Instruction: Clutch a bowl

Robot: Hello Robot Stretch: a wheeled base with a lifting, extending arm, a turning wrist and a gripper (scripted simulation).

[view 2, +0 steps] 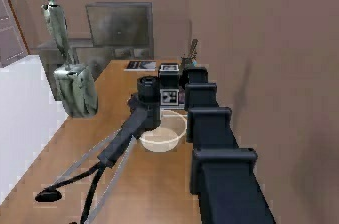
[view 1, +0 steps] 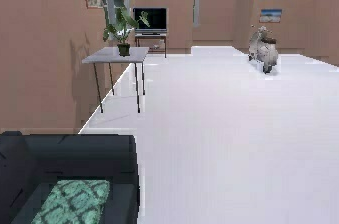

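Note:
A pale shallow bowl [view 2: 167,135] rests on a brown wooden tabletop [view 2: 97,130] in the arm side view, just left of the dark arm bar [view 2: 217,150]. The gripper [view 2: 67,203] has its dark body beside the bowl's left rim, under the two white marker squares [view 2: 159,88]. Its thin fingers [view 2: 87,170] run down and left from there across the wood. Only bare tabletop lies behind the fingertips, so the gripper holds nothing.
A green cactus-like plant [view 2: 69,75] stands at the table's left edge and a dark framed panel [view 2: 117,25] beyond the table. In the forward view there are a dark sofa [view 1: 37,170] with a green cushion [view 1: 75,200], a side table with a plant [view 1: 117,55], a scooter [view 1: 263,50] and wide white floor [view 1: 237,140].

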